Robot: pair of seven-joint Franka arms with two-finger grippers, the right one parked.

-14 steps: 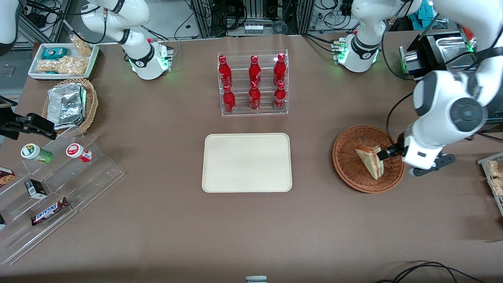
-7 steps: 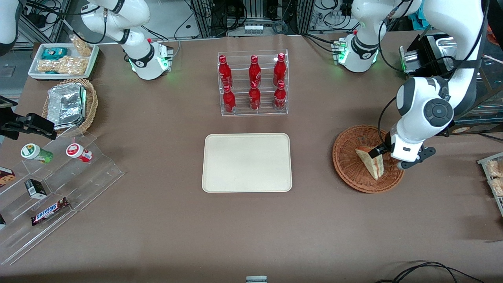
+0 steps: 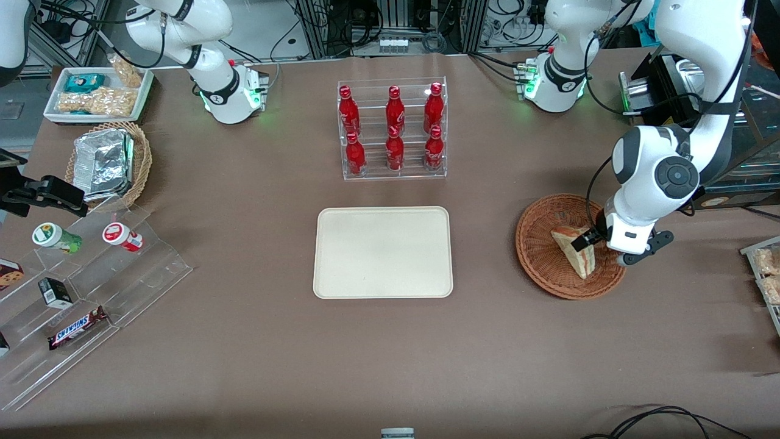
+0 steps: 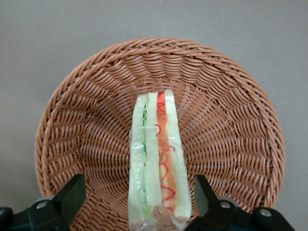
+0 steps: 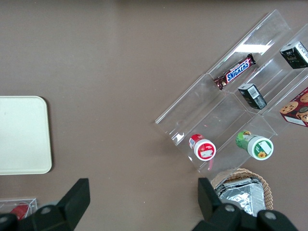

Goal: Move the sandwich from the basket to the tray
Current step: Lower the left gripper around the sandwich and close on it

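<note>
The sandwich (image 3: pixel 573 250), a wrapped wedge of pale bread with red and green filling, lies in the reddish-brown wicker basket (image 3: pixel 531 256) toward the working arm's end of the table. In the left wrist view the sandwich (image 4: pixel 156 159) stands on edge in the basket (image 4: pixel 231 120). My left gripper (image 3: pixel 585 240) is low over the basket, open, with its black fingers (image 4: pixel 72 195) on either side of the sandwich's wide end and a gap on each side (image 4: pixel 138 187). The cream tray (image 3: pixel 384 251) lies flat mid-table, bare.
An acrylic rack of red bottles (image 3: pixel 393 131) stands farther from the camera than the tray. Toward the parked arm's end are a stepped acrylic display of snacks (image 3: pixel 79 286), a tan basket of foil packs (image 3: pixel 106 161) and a white snack tray (image 3: pixel 97 94).
The left arm's wrist has swung in and come down over the basket, bringing the open fingers closer around the sandwich. The sandwich and basket have not moved.
</note>
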